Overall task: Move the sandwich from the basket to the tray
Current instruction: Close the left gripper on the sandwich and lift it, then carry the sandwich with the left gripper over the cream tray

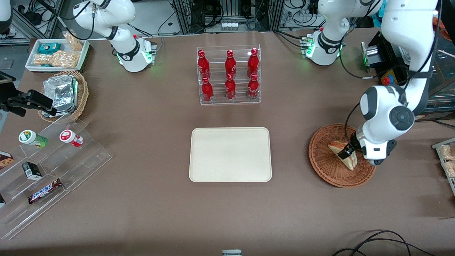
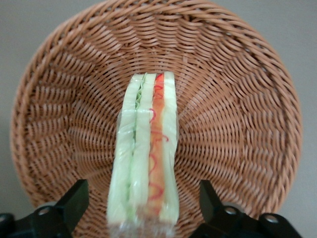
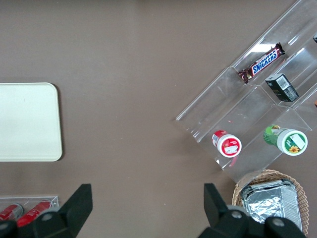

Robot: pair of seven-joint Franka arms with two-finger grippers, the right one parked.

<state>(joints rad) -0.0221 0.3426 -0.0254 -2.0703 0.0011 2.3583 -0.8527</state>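
Two black fingers [image 2: 74, 201] of my left gripper [image 1: 347, 152] stand spread wide, one on each side of the sandwich [image 2: 146, 153], with gaps I can see between pad and bread. It stands on edge, filling stripes up, in the reddish wicker basket [image 1: 325, 167], whose rim rings the claw. Bare brown table [image 1: 291, 199] separates it from the cream tray [image 1: 230, 155].

The left arm [image 1: 391, 110] is clad in glossy white shells with grey joint caps; a black cable is seen alongside. The gripper [image 1: 350, 151] is tipped in black, seemingly plastic.
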